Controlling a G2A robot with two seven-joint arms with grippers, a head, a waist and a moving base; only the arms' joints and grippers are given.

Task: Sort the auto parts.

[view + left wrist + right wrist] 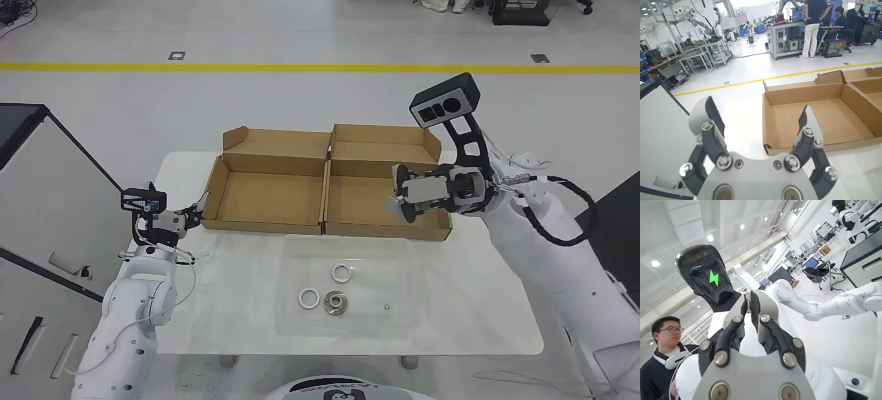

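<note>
Two open cardboard boxes stand side by side at the table's back, the left box (268,198) (821,121) and the right box (375,205). My right gripper (397,200) (749,303) hovers over the right box, tilted upward, shut on a small threaded bolt (748,302). My left gripper (197,212) (761,115) rests open and empty at the table's left edge, just beside the left box. On a clear sheet (400,315) in front lie two white rings (342,272) (309,297), a grey metal hub (335,301) and a tiny part (387,306).
A white cabinet (45,210) stands left of the table. The table's right front (480,300) is bare white surface. Both boxes have raised flaps along their back edges.
</note>
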